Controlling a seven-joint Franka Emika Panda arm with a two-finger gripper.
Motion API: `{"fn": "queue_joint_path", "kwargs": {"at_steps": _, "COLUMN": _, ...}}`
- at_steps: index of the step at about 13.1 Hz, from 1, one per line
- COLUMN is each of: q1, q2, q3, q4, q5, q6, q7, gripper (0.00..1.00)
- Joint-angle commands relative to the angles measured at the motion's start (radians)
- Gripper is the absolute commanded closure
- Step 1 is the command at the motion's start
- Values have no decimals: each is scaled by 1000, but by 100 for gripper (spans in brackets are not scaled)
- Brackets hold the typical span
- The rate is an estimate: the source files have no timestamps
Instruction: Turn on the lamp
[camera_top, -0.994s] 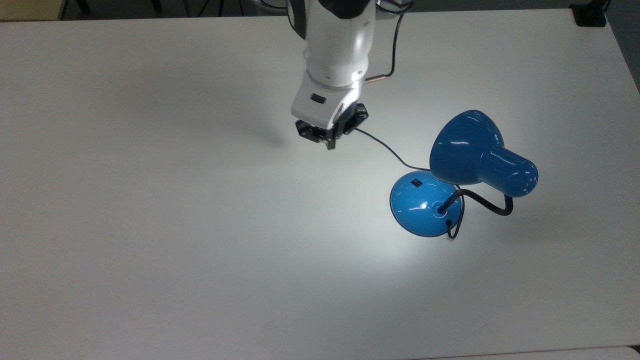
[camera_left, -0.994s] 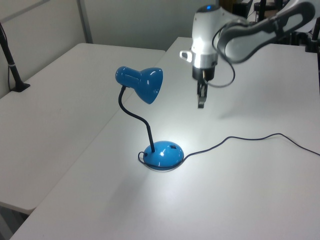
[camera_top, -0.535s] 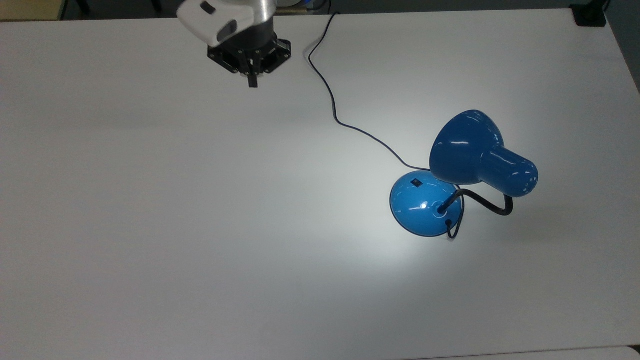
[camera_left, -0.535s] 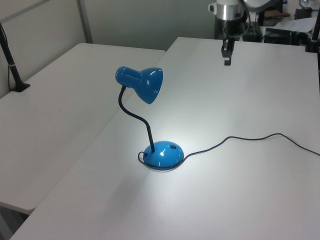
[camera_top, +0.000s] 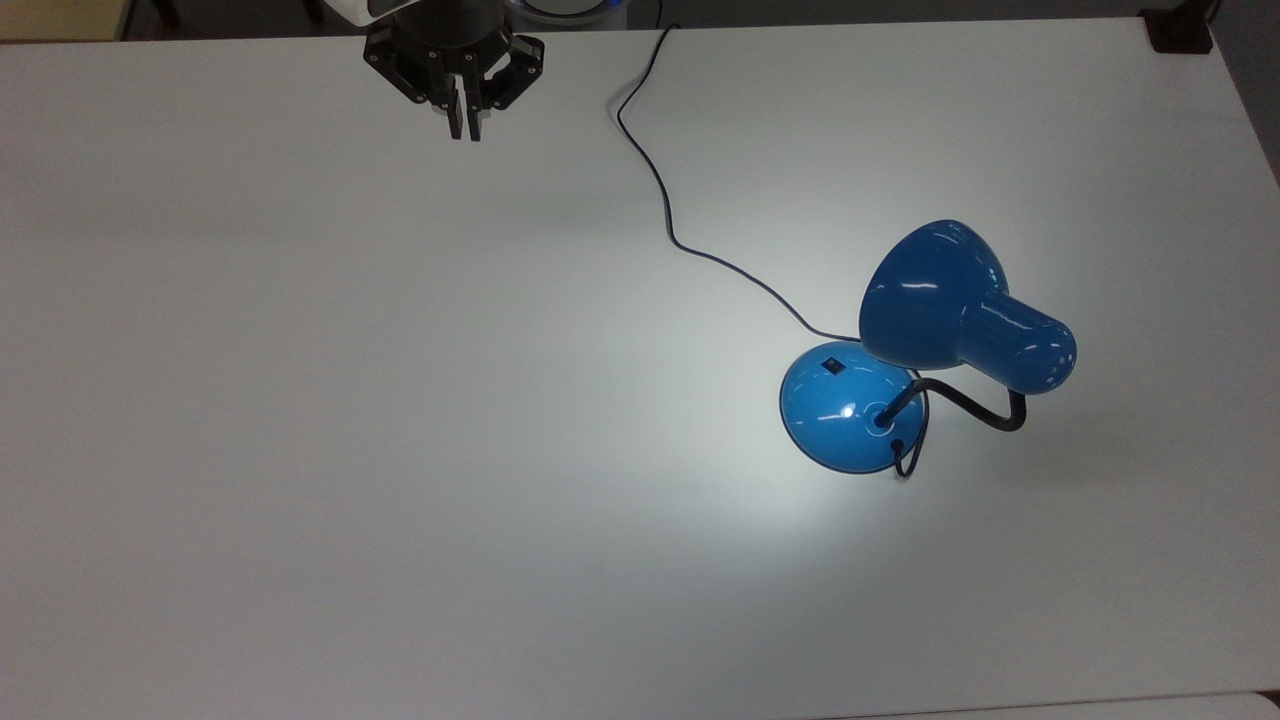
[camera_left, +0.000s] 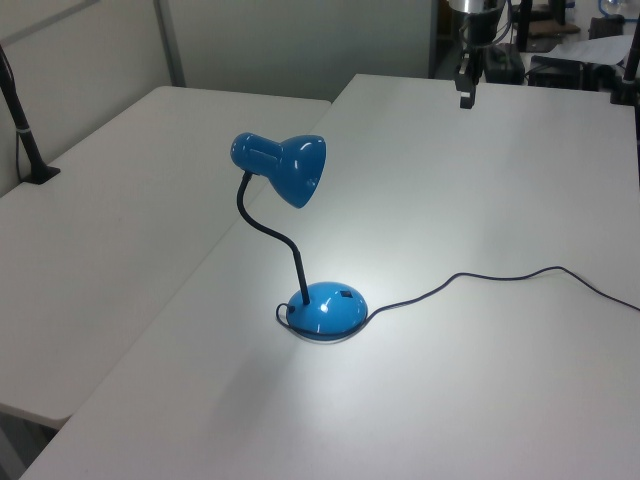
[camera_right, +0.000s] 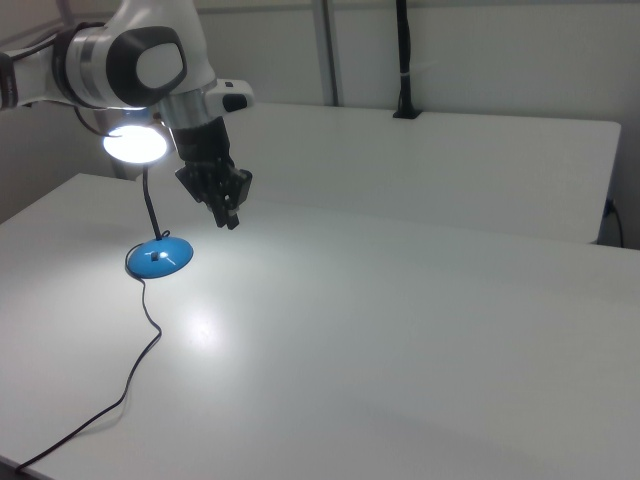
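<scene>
One blue desk lamp (camera_top: 925, 345) is standing on your white desk (camera_top: 400, 450) toward the top view's right, its domed base (camera_top: 845, 410) sitting just to the left of and below the bell-shaped shade (camera_top: 930, 295). A bright pool of light is falling on the desk around the base, so the lamp is glowing. Its black gooseneck (camera_top: 970, 405) is looping out to the right of the base, and the small black switch (camera_top: 832, 365) is sitting on the base's upper part. The thin dark cord (camera_top: 665, 200) is trailing from the base up toward the far edge. Your gripper (camera_top: 465, 128) is hanging at the top view's upper left, well apart from the lamp, with its fingers (camera_top: 456, 115) pressed close together and holding nothing.

Looking at the left view, you are seeing the lamp (camera_left: 300, 240) near the middle, shade tilted down to the right over the lit base, and the cord (camera_left: 500, 280) is running off to the right. The gripper (camera_left: 466, 98) is hovering above the desk's far end.

Turning to the right view, the shade's mouth (camera_right: 135, 143) is shining white at the left, above the base (camera_right: 160, 257). The gripper (camera_right: 230, 215) is hanging just to the right of the lamp, pointing down, clear of it.
</scene>
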Motion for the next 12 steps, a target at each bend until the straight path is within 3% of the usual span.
{"fn": "queue_joint_path", "kwargs": {"at_steps": 1, "q1": 2, "q2": -15, "q3": -1, "q4": 10, "q5": -59, "q6": -35, "q7": 19, "gripper": 19}}
{"fn": "queue_joint_path", "kwargs": {"at_steps": 2, "q1": 2, "q2": -17, "q3": -1, "q4": 10, "q5": -69, "q6": -35, "q7": 19, "gripper": 0}}
{"fn": "queue_joint_path", "kwargs": {"at_steps": 12, "q1": -4, "q2": -23, "q3": -13, "q4": 41, "q5": -59, "q6": -80, "q7": 6, "gripper": 0}}
